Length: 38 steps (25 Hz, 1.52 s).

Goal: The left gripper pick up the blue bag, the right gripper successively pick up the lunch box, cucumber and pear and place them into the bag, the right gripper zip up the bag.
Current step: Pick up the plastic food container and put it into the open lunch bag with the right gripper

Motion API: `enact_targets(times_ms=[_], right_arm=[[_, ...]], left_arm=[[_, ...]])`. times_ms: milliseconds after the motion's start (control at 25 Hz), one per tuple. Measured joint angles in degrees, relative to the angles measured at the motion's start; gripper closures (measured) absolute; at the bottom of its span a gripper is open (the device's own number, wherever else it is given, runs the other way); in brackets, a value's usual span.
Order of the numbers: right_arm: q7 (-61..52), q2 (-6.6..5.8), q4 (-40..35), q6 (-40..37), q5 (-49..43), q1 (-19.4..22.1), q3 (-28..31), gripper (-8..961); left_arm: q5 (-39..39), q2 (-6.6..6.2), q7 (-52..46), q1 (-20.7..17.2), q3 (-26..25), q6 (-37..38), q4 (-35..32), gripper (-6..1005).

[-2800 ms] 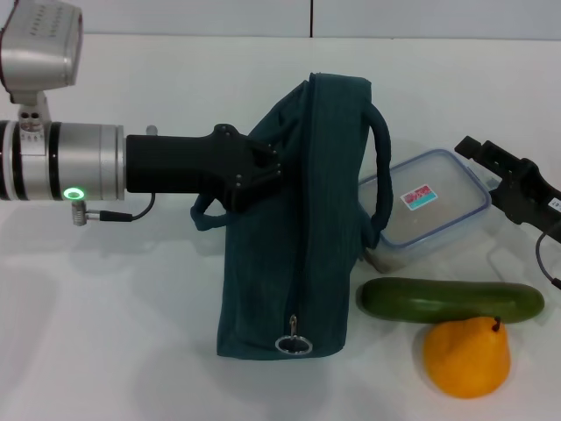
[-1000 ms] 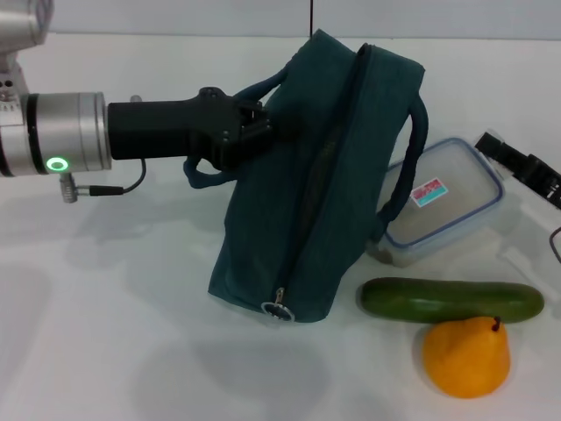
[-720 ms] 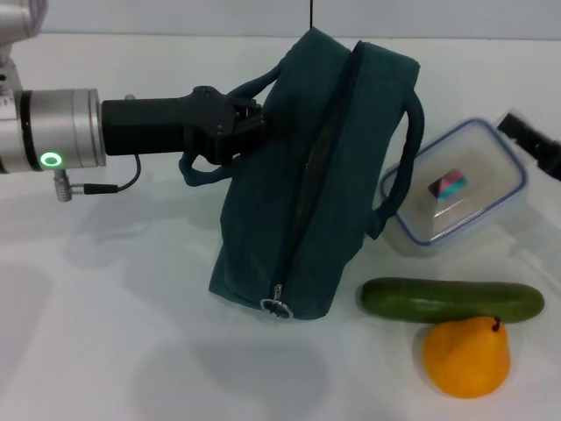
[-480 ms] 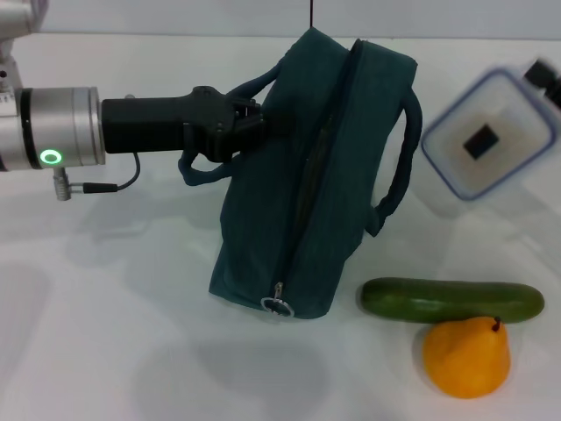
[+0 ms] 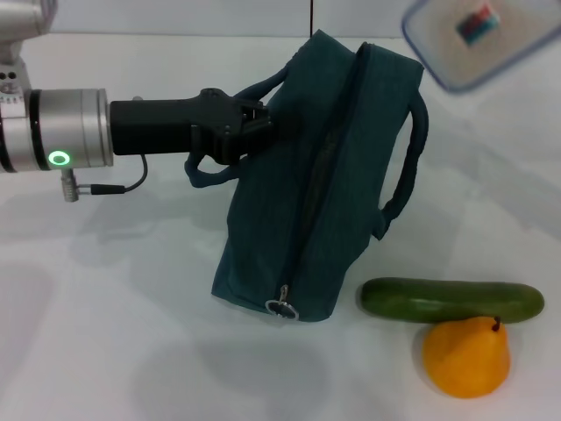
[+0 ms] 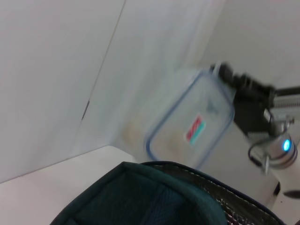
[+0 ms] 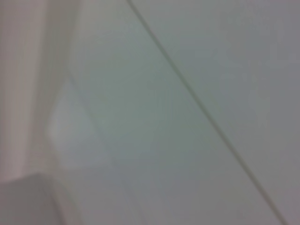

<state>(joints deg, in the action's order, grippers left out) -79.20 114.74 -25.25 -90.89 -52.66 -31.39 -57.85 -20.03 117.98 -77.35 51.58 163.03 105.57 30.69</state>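
From the head view, our left hand (image 5: 250, 132) is clenched on the blue bag (image 5: 324, 193)'s side fabric; the lunch box (image 5: 478, 35) hangs high, beyond the bag. In the left wrist view, our right hand (image 6: 225, 75) grasps its far edge. We should bring it squarely over the opening before lowering.

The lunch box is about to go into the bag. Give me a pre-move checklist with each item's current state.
1. The left gripper holds the blue bag by its side fabric, with the bag tilted: ok.
2. The lunch box is off the table and held by the right gripper, as the left wrist view shows: ok.
3. Bag mouth open wide enough: cannot tell; the left wrist view shows a strip of foil lining, the head view only a narrow zipper line.
4. Lunch box lid closed: ok.
5. The cucumber and the pear lie on the table beside the bag, away from the lifted box: ok.
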Motion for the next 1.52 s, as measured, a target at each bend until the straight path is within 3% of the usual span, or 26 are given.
enact_targets(times_ms=[240, 520, 760, 1200, 1520], right_arm=[[-4.6, -1.65, -0.5, -1.3, 0.0, -8.8, -1.7, 813], [-6.6, -1.11, -0.6, -0.4, -2.2, -12.0, -3.4, 804], [-6.6, -0.51, -0.6, -0.7, -4.0, -9.7, -4.3, 795], [-6.3, -1.22, -1.2, -3.7, -7.9, -1.5, -5.3, 780], [-6.2, -1.67, -0.8, -4.2, -15.3, -1.2, -5.3, 768]], left_arm=[[0.2, 0.26, 0.0, 0.4, 0.0, -0.4, -0.3, 959], [0.2, 0.80, -0.1, 0.9, 0.0, -0.4, -0.3, 959], [0.0, 0.93, -0.1, 0.9, 0.0, -0.8, -0.2, 959], [-0.2, 0.93, -0.1, 1.0, 0.0, -1.5, -0.4, 959], [-0.2, 1.27, -0.1, 1.5, 0.0, -3.0, -1.6, 959]])
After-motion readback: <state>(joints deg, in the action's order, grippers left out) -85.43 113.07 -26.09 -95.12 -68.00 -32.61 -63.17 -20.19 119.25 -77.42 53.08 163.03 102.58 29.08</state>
